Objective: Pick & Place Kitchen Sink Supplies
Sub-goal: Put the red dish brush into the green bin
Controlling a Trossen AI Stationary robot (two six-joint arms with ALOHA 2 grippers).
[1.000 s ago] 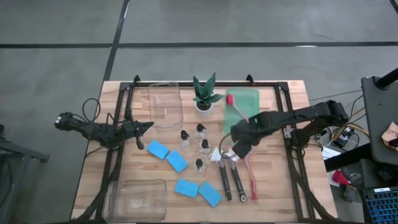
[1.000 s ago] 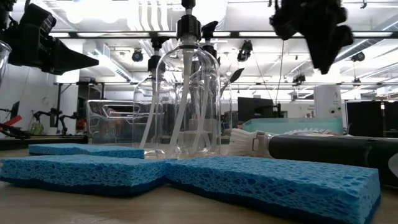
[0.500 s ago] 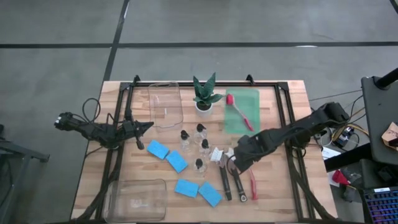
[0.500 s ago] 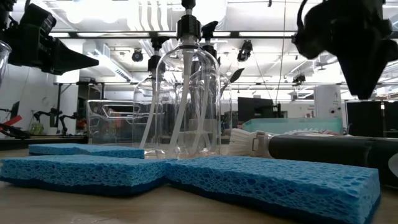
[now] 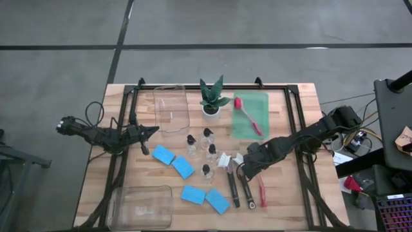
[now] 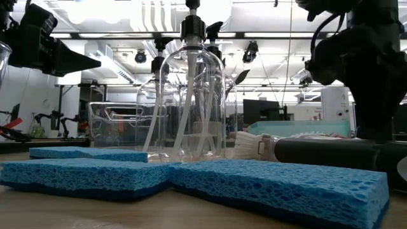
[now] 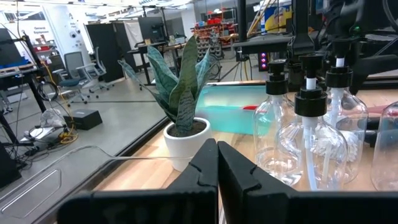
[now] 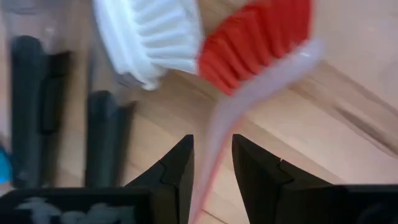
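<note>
Your right tool (image 5: 248, 169) dropped lower. Its open fingers straddle the pink brush (image 8: 245, 93). Left tool (image 5: 152, 129) is closed.

Looks like a robotics lab or workshop, not a real kitchen. Wooden bench (image 5: 302, 193) with a black metal frame (image 5: 291, 109), parked on a bare grey concrete floor (image 5: 206, 32) with dark seams. Open-plan room behind: exposed ceiling with pipes and strip lights (image 6: 127, 51), office chairs (image 7: 78, 68), monitors (image 6: 257, 109), cluttered racks (image 7: 214, 31), loose cables (image 7: 46, 130) on the floor. Another equipment stand (image 5: 393, 116) with wiring right beside the bench.
</note>
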